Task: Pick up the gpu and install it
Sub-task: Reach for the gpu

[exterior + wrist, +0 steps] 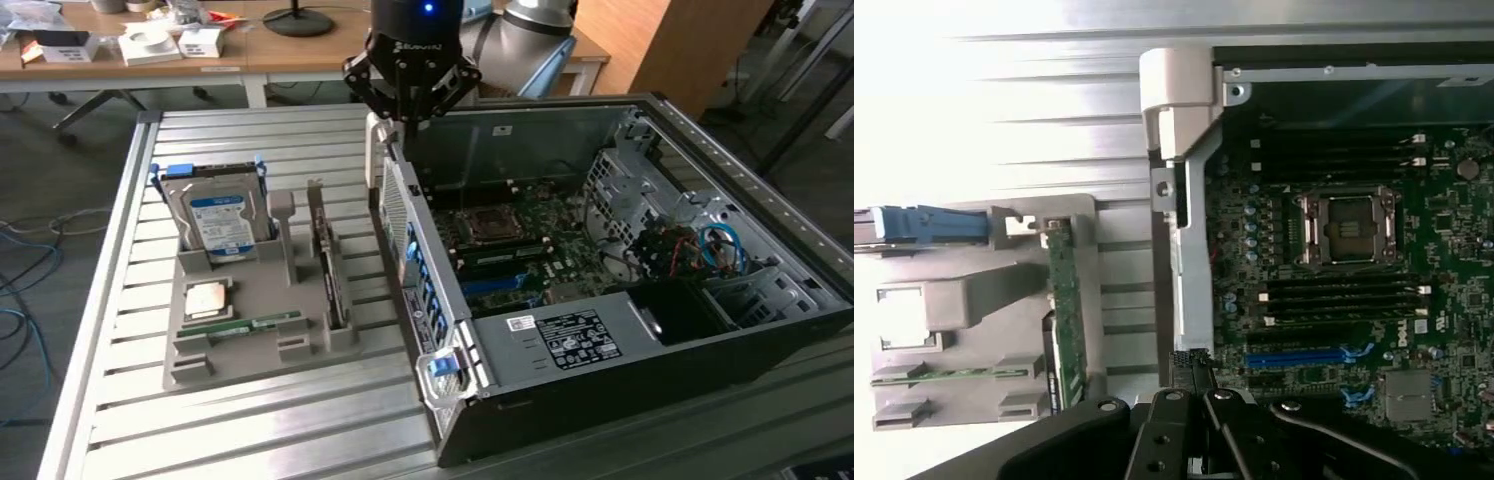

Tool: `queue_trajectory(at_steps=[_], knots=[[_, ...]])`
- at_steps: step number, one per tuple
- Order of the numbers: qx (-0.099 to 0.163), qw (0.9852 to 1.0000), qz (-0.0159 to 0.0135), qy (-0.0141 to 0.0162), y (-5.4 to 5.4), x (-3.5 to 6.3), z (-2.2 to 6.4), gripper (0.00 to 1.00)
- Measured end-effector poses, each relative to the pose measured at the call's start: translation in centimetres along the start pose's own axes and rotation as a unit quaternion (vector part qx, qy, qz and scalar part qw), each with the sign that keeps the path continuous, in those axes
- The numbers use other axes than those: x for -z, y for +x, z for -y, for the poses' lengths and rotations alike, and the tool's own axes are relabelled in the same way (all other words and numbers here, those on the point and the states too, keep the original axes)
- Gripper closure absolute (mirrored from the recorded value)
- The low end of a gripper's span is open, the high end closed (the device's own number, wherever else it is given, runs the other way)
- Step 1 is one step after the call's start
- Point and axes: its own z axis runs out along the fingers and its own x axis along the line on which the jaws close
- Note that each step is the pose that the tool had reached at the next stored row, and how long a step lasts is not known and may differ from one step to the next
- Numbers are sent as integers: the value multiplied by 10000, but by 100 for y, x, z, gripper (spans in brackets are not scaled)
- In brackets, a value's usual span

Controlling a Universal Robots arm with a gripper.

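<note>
your gpu (326, 262) stands on its long edge in a slot of the grey holder tray (200, 368), on the side of the tray nearest the open computer case (627, 335). the hard drive (220, 218) stands upright further toward the exterior view's left, and the memory stick (243, 324) stands on its long edge near the tray's front. the card's long axis runs from the far side of the desk (267, 430) toward the camera, roughly parallel to the case wall beside it. in the wrist view the gpu (1065, 310) shows edge-on as a thin green strip. the pincer (406, 112) hangs over the far corner of that case wall, so the gpu lies below it, toward the exterior view's left and nearer the camera. you have one arm only, so there is no side to choose. your pincer (1199, 440) is clenched, fingers drawn together, and grasps nothing. you cannot tell whether its tips brush the case's corner. judged from this, the pick-up is not yet made: the card sits in its tray, apart from the motherboard (527, 240).
</note>
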Motion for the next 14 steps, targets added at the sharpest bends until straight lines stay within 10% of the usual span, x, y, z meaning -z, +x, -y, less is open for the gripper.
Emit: queue_trajectory(at_steps=[14], knots=[[-3, 10000, 1, 24, 456, -15, -36, 89]])
